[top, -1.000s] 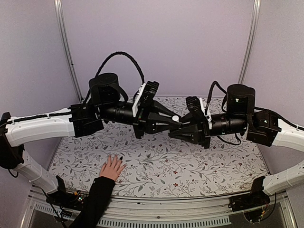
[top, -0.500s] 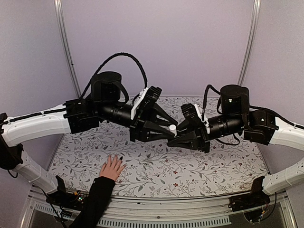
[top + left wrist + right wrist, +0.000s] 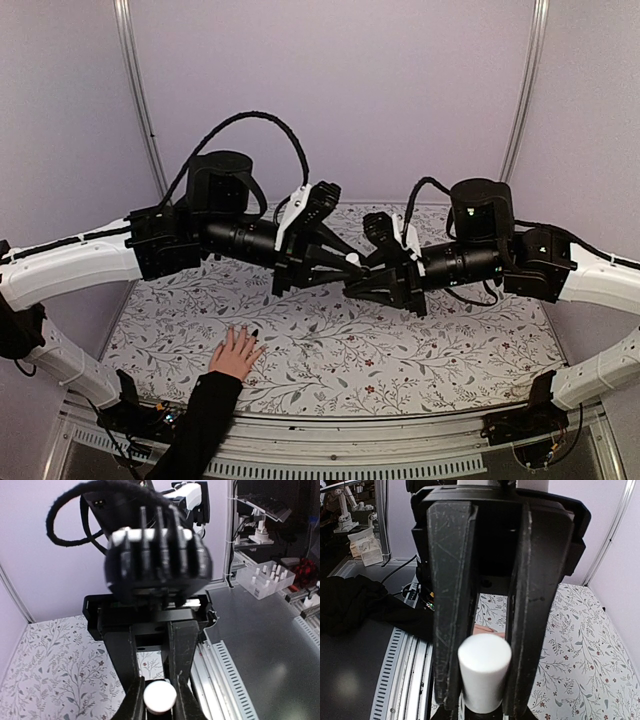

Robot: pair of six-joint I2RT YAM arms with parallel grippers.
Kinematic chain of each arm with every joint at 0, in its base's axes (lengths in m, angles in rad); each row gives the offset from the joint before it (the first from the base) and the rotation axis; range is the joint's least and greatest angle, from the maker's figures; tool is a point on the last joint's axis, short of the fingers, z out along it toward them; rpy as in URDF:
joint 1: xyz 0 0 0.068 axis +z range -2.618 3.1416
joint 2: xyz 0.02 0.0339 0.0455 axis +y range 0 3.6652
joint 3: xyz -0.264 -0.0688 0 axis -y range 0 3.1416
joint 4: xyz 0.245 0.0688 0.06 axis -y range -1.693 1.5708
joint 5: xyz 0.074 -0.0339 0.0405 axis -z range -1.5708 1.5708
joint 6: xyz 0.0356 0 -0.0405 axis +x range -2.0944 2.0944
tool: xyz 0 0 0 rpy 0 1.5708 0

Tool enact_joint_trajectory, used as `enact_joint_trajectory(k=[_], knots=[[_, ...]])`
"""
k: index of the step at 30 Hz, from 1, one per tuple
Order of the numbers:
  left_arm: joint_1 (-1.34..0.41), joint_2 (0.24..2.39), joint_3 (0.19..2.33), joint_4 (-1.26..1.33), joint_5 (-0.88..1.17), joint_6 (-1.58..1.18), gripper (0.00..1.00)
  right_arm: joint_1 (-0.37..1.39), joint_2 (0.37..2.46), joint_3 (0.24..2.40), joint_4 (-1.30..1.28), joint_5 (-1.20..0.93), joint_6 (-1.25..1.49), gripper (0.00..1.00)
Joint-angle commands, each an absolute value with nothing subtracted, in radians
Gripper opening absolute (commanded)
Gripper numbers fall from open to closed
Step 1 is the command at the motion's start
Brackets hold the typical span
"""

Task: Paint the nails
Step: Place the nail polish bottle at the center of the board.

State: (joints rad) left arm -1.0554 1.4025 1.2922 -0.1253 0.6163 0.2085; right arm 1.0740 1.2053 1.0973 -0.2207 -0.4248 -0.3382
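Note:
A light-skinned hand (image 3: 235, 353) in a black sleeve (image 3: 200, 415) lies flat with spread fingers near the table's front left. Its nails (image 3: 240, 332) are too small to judge for polish, except one that looks painted black. High above the table's middle both grippers meet tip to tip. My left gripper (image 3: 350, 262) is shut on the white cap (image 3: 352, 259), which sits between its fingertips (image 3: 135, 700) in the left wrist view. My right gripper (image 3: 360, 277) is shut on that same white cap (image 3: 484, 672). A sliver of the hand (image 3: 487, 630) shows far below.
A floral cloth (image 3: 450, 340) covers the table, with a metal rail (image 3: 330, 440) along its front edge and frame posts (image 3: 140, 100) at the back. Off the table stands a clear tray of white pieces (image 3: 265, 577). Dark fabric (image 3: 355, 605) lies beside the rail.
Both grippers, joined at the cap, have drifted left and slightly down. The left jaws spread briefly and have come back onto the cap. The hand has stayed put.

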Motion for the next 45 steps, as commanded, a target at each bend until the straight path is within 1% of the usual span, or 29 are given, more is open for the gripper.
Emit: enact_joint_trajectory(k=[1, 4, 6, 7, 9, 10, 14, 17, 18, 19, 21, 28, 33, 45], knots=[[-1.046, 1.384, 1.29, -0.117, 0.583, 0.209, 0.1, 1.086, 1.205, 1.128, -0.211, -0.381, -0.327, 0.0], [-1.045, 1.378, 1.278, -0.103, 0.557, 0.209, 0.0, 1.085, 1.198, 1.116, -0.196, -0.349, -0.316, 0.0], [-1.044, 1.371, 1.265, -0.079, 0.515, 0.196, 0.0, 1.083, 1.197, 1.103, -0.18, -0.322, -0.305, 0.01], [-1.041, 1.369, 1.256, -0.064, 0.497, 0.19, 0.0, 1.078, 1.193, 1.095, -0.172, -0.315, -0.295, 0.04], [-1.035, 1.365, 1.242, -0.035, 0.468, 0.176, 0.0, 1.066, 1.184, 1.075, -0.148, -0.311, -0.281, 0.26], [-1.031, 1.365, 1.233, -0.019, 0.455, 0.165, 0.0, 1.056, 1.177, 1.061, -0.134, -0.312, -0.271, 0.33], [-0.998, 1.372, 1.2, 0.067, 0.421, 0.127, 0.0, 1.0, 1.125, 0.986, -0.073, -0.333, -0.239, 0.52], [-0.956, 1.388, 1.177, 0.119, 0.405, 0.079, 0.0, 0.954, 1.096, 0.938, -0.038, -0.332, -0.207, 0.6], [-0.943, 1.398, 1.171, 0.133, 0.397, 0.065, 0.0, 0.942, 1.081, 0.924, -0.028, -0.327, -0.199, 0.67], [-0.932, 1.408, 1.167, 0.146, 0.385, 0.052, 0.0, 0.931, 1.073, 0.908, -0.018, -0.32, -0.191, 0.78], [-0.913, 1.434, 1.156, 0.18, 0.361, 0.023, 0.0, 0.914, 1.045, 0.88, -0.009, -0.304, -0.173, 0.85], [-0.852, 1.545, 1.093, 0.323, 0.268, -0.064, 0.0, 0.857, 0.958, 0.813, 0.02, -0.227, -0.127, 0.94], [-0.838, 1.661, 1.07, 0.427, 0.232, -0.111, 0.0, 0.823, 0.923, 0.781, 0.026, -0.212, -0.103, 0.99], [-0.84, 1.924, 1.025, 0.66, 0.163, -0.22, 0.0, 0.821, 0.889, 0.753, 0.031, -0.213, -0.097, 0.99]])
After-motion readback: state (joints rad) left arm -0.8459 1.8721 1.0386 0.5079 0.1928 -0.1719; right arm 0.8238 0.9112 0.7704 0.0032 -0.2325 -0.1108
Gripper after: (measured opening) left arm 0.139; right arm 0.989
